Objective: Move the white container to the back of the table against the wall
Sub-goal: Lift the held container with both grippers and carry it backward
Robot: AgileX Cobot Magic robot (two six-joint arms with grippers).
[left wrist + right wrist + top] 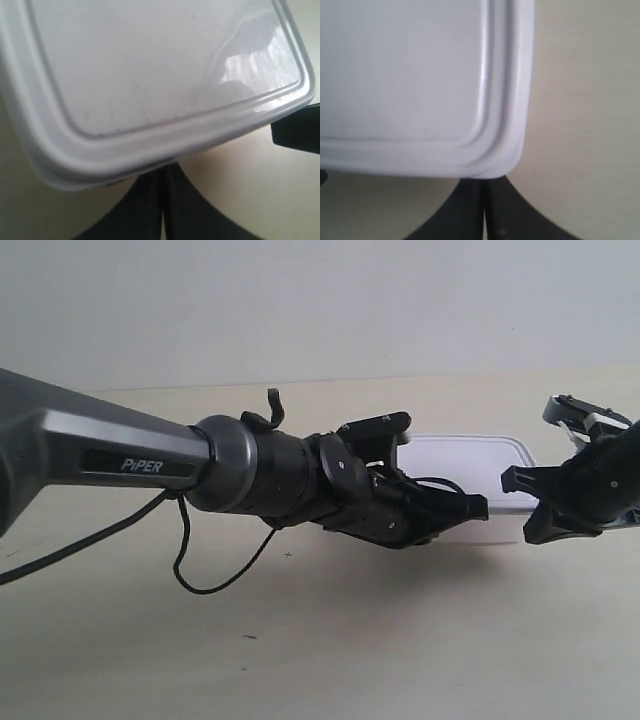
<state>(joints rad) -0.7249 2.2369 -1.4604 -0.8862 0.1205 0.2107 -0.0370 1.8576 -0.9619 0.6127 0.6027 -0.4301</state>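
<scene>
The white container [468, 462] lies flat on the table [380, 640] with its lid on, a strip of table apart from the wall [300, 300]. My left gripper [478, 507] is shut, and its closed tips [162, 182] press against the container's [150, 75] near rim. My right gripper [510, 481] is also shut. Its joined tips [484, 186] touch the near right corner of the container [405, 75]. Neither holds anything.
A black cable [205, 580] loops down from the left arm onto the table. The right gripper's black tip [297, 131] shows in the left wrist view beside the container's edge. Bare table lies in front and to the right of the container.
</scene>
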